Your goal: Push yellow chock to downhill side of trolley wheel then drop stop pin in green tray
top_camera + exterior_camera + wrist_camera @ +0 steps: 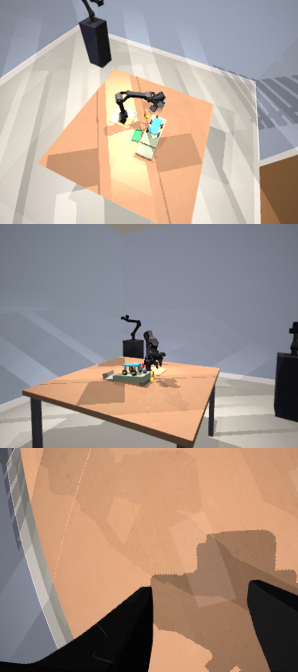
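The cyan trolley (156,125) (132,366) stands on the pale green ramp (145,151) (127,378). The red-headed stop pin (159,115) (142,366) shows at the trolley's uphill end. The yellow chock (146,115) (152,376) with its orange handle lies on the table beside the ramp's upper end. The green tray (137,136) sits left of the ramp. My gripper (155,108) (155,363) (201,593) hovers above the table close to the chock and the pin. Its fingers stand partly open, with only bare table between them in the wrist view.
The arm's base (122,116) stands on a pale plate left of the ramp. The table's edge (40,591) shows at the left of the wrist view. A dark pedestal (96,42) with another arm stands beyond the table.
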`<state>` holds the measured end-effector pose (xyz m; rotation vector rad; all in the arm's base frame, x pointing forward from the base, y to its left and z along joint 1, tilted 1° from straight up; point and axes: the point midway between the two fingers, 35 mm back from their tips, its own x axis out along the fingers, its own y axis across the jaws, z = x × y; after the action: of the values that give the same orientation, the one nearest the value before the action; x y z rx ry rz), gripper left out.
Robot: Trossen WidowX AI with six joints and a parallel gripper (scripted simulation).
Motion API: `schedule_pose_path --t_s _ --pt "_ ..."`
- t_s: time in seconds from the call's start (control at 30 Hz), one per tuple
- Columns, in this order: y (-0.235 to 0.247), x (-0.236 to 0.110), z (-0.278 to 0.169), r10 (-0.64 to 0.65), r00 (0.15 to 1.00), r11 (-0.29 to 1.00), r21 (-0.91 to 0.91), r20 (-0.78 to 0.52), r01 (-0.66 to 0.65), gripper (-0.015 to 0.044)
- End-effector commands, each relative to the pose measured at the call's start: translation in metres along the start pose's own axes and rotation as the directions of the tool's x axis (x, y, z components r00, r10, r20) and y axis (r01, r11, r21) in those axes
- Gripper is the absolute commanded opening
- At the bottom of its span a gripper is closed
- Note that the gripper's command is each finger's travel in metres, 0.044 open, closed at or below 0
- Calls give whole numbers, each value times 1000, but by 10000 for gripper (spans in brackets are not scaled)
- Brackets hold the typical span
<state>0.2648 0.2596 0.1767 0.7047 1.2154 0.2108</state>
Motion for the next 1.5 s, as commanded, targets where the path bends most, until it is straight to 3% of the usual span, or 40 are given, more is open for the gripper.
schedule_pose_path --t_s 0.0,0.27,0.47,1.47 --pt "-23 -10 -11 -128 991 972 193 -29 131 190" --pt "-76 -40 -36 -409 907 742 541 -104 397 190" --pt "-109 -70 -51 -578 803 502 712 -145 490 190" --pt "-139 -31 -59 -583 799 494 717 -147 492 190"
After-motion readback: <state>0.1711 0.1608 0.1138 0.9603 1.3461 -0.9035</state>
